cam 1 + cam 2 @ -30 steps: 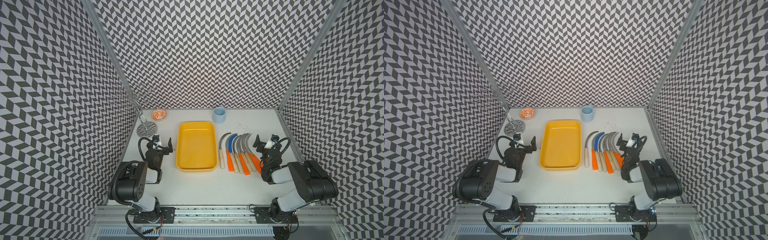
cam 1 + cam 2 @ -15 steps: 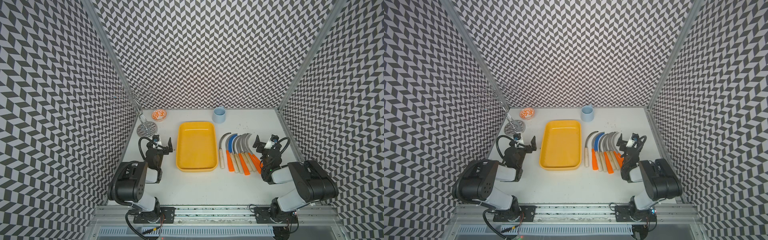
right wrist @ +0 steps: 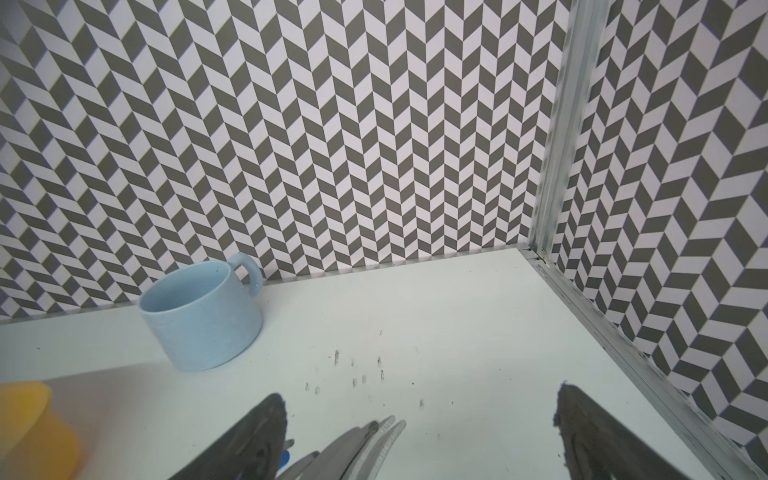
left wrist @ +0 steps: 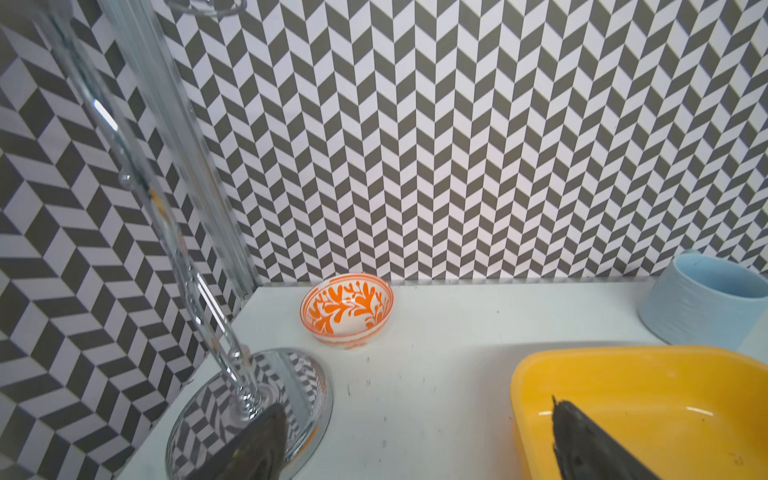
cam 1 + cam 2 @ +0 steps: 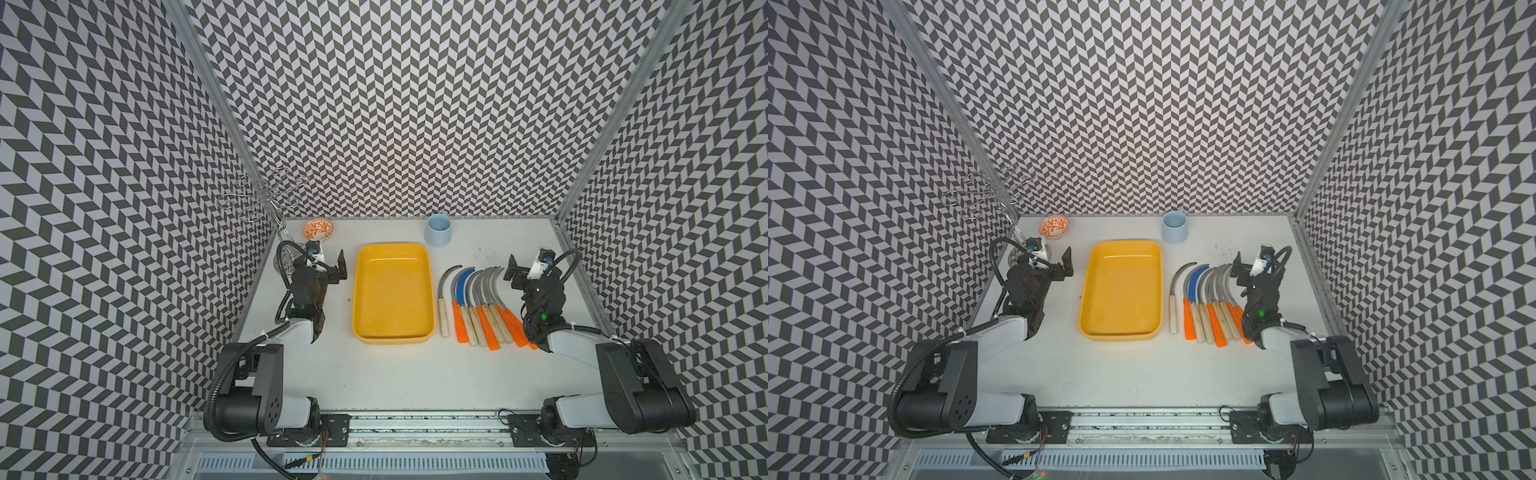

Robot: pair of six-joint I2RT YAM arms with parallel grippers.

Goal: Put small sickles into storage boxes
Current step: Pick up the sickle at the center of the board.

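Observation:
Several small sickles (image 5: 478, 307) lie side by side on the white table, right of the yellow storage box (image 5: 392, 246), which is empty. One blade is blue and the rest grey; handles are orange or pale wood. My right gripper (image 5: 532, 270) stands open over the blade ends of the rightmost sickles and holds nothing. In the right wrist view grey blade tips (image 3: 374, 432) show between its fingers (image 3: 266, 432). My left gripper (image 5: 322, 270) is open and empty, just left of the box. Both top views show the sickles (image 5: 1208, 303) and box (image 5: 1125, 243).
A pale blue cup (image 5: 438, 230) stands at the back behind the box. A small orange-patterned bowl (image 5: 318, 229) sits at the back left. A chrome wire stand (image 5: 270, 199) with a round mirrored base (image 4: 291, 386) rises beside the left gripper. Patterned walls close three sides.

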